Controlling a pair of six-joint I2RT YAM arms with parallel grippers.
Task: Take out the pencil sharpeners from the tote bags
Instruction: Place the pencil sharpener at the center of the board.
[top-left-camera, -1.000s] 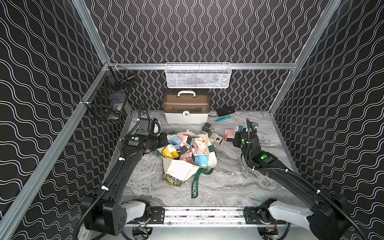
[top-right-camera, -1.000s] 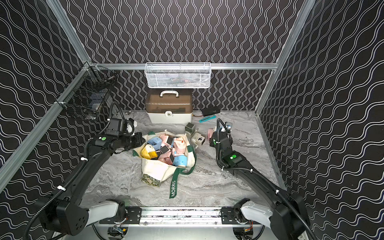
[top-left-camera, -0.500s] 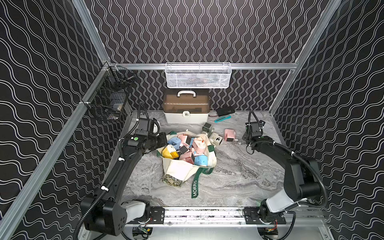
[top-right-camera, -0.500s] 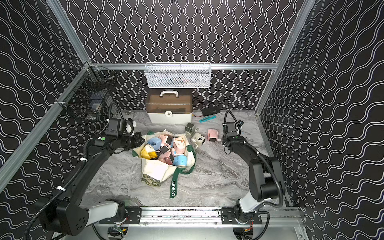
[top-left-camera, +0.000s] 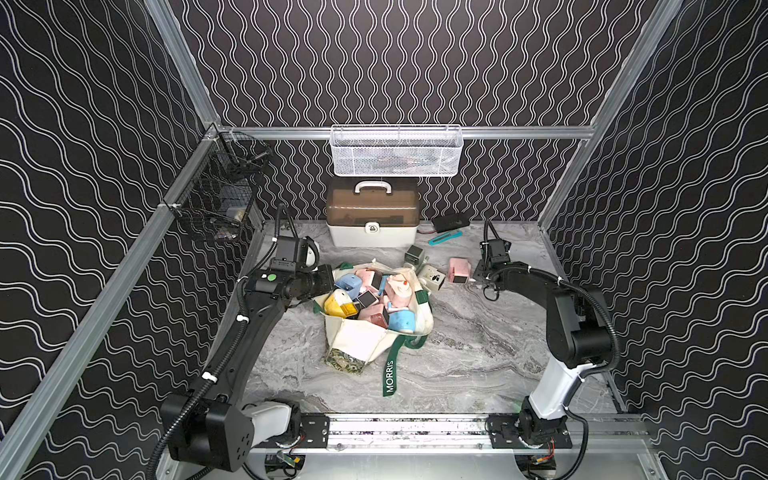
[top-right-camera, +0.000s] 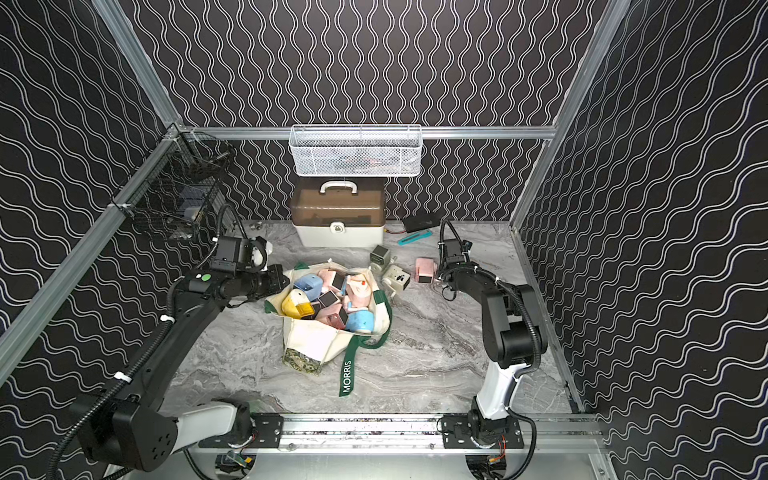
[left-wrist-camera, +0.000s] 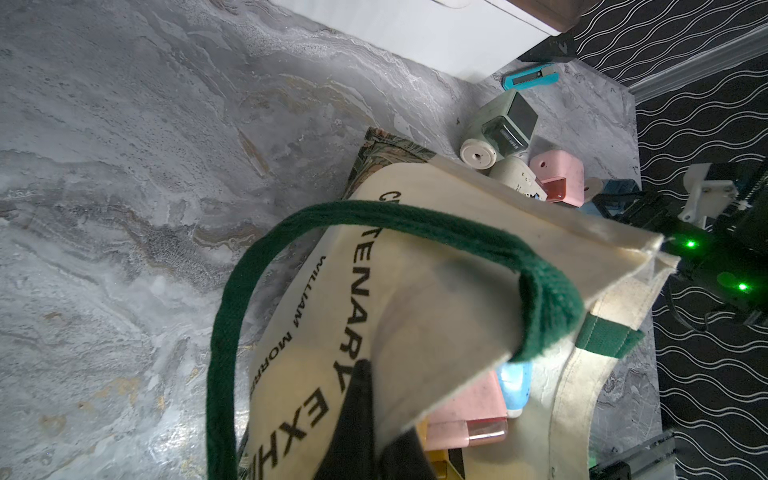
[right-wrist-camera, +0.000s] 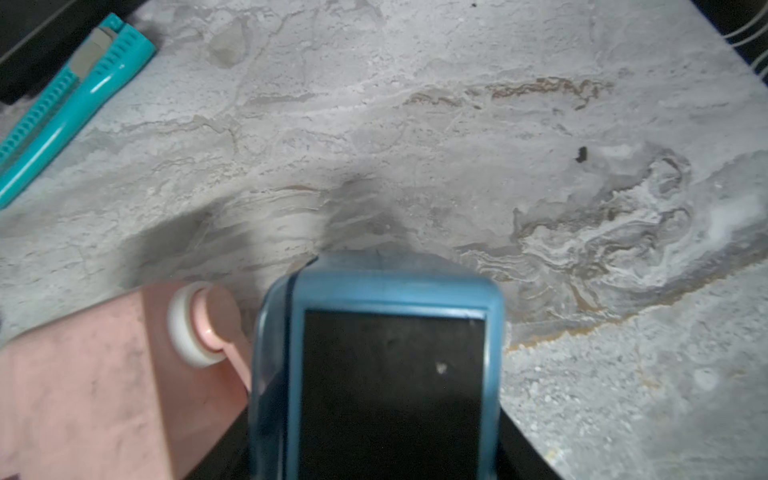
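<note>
The cream tote bag (top-left-camera: 357, 336) with dark green straps lies mid-table, its mouth full of several pencil sharpeners (top-left-camera: 374, 297) in pink, blue and yellow. My left gripper (top-left-camera: 328, 279) is shut on the bag's rim at its left side; the wrist view shows the canvas (left-wrist-camera: 415, 332) pinched by a black finger (left-wrist-camera: 357, 411). To the bag's right, a pale green (top-left-camera: 414, 253), a cream (top-left-camera: 432, 276) and a pink sharpener (top-left-camera: 459, 270) lie on the table. Right beside the pink one, my right gripper (top-left-camera: 478, 276) is shut on a blue sharpener (right-wrist-camera: 390, 291) low over the table.
A white-and-brown case (top-left-camera: 372, 220) stands at the back, with a white mesh basket (top-left-camera: 397, 151) on the wall above it. A teal stick tool (top-left-camera: 444, 237) and a flat black object (top-left-camera: 451, 222) lie behind the right gripper. A black wire basket (top-left-camera: 220, 199) hangs on the left wall.
The right arm has folded its elbow up and brought the blue sharpener down beside the pink one. The left gripper and the bag have stayed put.
</note>
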